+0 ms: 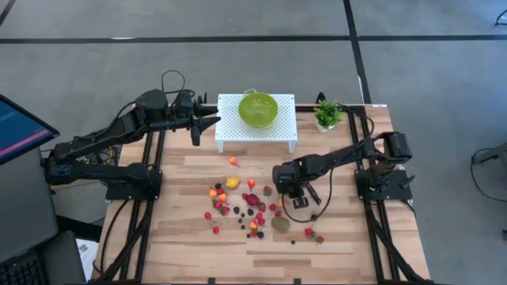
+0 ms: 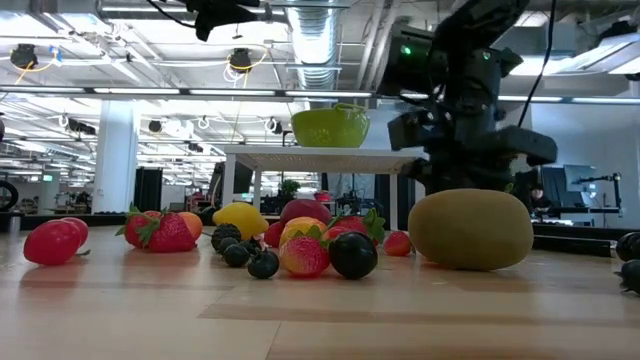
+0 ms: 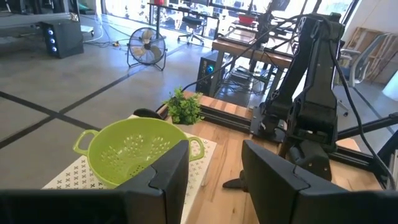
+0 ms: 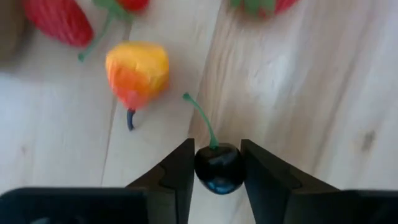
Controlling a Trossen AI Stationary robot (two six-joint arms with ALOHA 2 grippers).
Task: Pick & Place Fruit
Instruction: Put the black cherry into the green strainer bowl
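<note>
A dark cherry [image 4: 219,168] sits nearest, pinched between the right pincer [image 4: 217,171] fingers low on the wooden surface [image 4: 311,93]. An orange-yellow fruit [image 4: 137,73] lies just beyond. The left pincer [image 1: 207,123], parted and empty, hovers beside the green colander [image 1: 258,109].

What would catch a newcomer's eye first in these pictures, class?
The scatter of tiny fruits across the middle of the wooden table. The right gripper is down among them, closed on a dark cherry. Behind, a green colander sits on a white stand.

Right end effector [image 1: 283,188] low among scattered fruit [image 1: 242,202]
</note>
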